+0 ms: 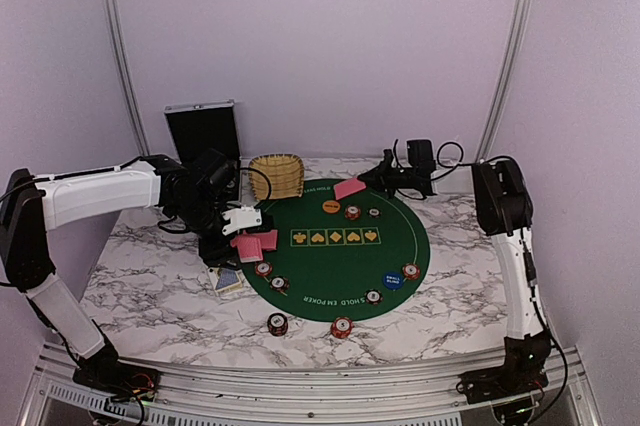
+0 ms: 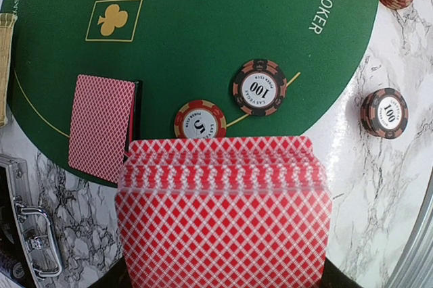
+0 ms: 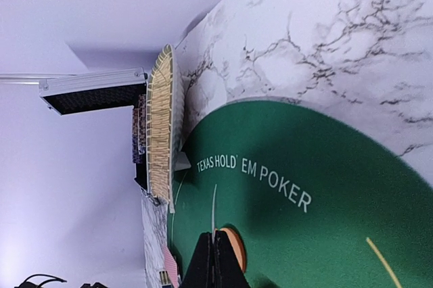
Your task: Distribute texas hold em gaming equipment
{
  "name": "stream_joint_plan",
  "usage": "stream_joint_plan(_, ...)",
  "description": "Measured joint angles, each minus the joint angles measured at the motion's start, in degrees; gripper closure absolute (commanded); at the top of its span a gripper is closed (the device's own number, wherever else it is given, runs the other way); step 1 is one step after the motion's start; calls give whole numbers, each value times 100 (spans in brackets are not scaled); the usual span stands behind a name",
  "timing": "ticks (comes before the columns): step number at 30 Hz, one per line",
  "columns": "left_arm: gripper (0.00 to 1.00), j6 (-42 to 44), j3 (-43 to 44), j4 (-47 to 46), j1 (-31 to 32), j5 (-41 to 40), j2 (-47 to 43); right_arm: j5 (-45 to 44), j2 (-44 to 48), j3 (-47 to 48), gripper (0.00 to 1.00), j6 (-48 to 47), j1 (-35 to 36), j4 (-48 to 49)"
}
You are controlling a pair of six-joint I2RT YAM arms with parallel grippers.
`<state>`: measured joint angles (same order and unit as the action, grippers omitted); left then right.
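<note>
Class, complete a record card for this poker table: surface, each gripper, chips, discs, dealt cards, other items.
Surface: round green mat on a marbled table
Left gripper: shut on deck of red-backed cards
Right gripper: shut, apparently pinching a single card at the mat's far edge
Chips: mostly on the mat; two stacks on the marble
Discs: orange disc, blue disc, both on the mat
Dealt: face-down cards at the mat's left edge
Other: wicker basket, black case at the back

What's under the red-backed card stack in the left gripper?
Seen: the green felt mat's left edge and a red-and-white 5 chip partly hidden by the red-backed card stack. Covered: left gripper fingers and the surface directly below.
</note>
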<state>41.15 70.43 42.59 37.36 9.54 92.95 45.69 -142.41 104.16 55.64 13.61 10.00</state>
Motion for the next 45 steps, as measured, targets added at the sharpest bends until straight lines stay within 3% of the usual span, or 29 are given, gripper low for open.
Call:
stream_joint_plan(7, 81, 17, 0, 28, 0, 0, 0, -369, -131, 168, 93, -260, -42, -302)
stream_joint_plan(17, 81, 20, 0, 98, -2, 46, 0, -841, -131, 168, 55, -964, -42, -955)
stream_joint_plan(28, 81, 20, 0, 164, -2, 52, -39, -1891, 404, 168, 23, -1934, -31, -2055)
stream_joint_plan(37, 81, 13, 13, 179, 0, 72, -63, -2496, 1740, -787, 2, -2385, 50, -2393)
stream_joint_plan(45, 81, -26, 240, 225, -2, 109, -72, -1823, 3429, -2352, 1, -2236, 1121, -1709)
